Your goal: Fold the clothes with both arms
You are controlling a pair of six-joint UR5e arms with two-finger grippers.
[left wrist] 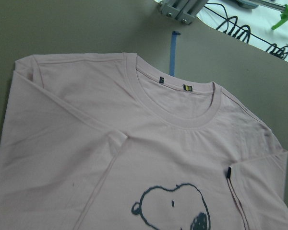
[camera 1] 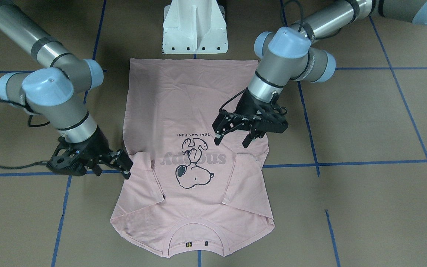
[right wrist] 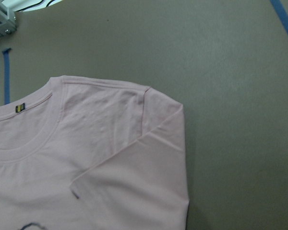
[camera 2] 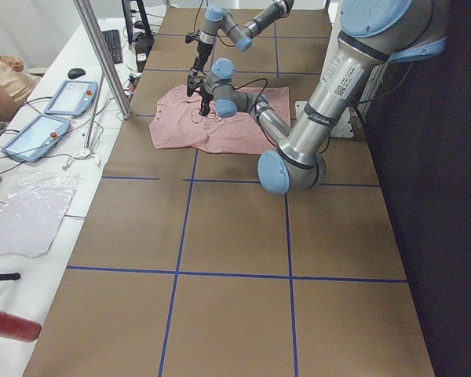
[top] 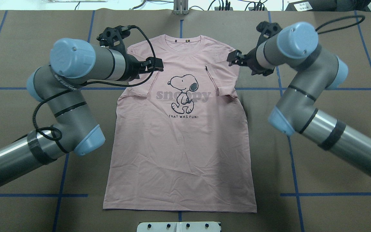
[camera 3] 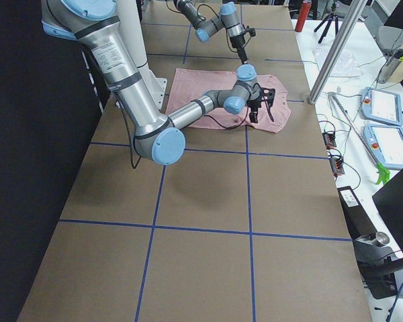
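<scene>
The pale pink T-shirt [camera 1: 191,96] [top: 179,151] lies flat, print up, neck at the far side from the robot's base. Both short sleeves are folded inward over the chest, one [top: 222,77] on my right, one [top: 138,88] on my left. My left gripper [camera 1: 232,141] [top: 158,64] hovers open over the shirt beside the dog print [top: 182,91], holding nothing. At the shirt's edge by the folded right sleeve, my right gripper [camera 1: 126,165] [top: 232,58] is open too. Both wrist views show the collar [left wrist: 182,103] [right wrist: 24,139] and folded sleeves, with no fingers in frame.
The white pedestal base [camera 1: 195,29] [top: 179,226] stands just behind the shirt's hem. Blue tape lines [top: 295,167] cross the brown table. An aluminium post [camera 2: 102,63] and tablets [camera 2: 71,98] sit past the table's far edge, and a red bottle [camera 2: 12,326] lies near the left camera.
</scene>
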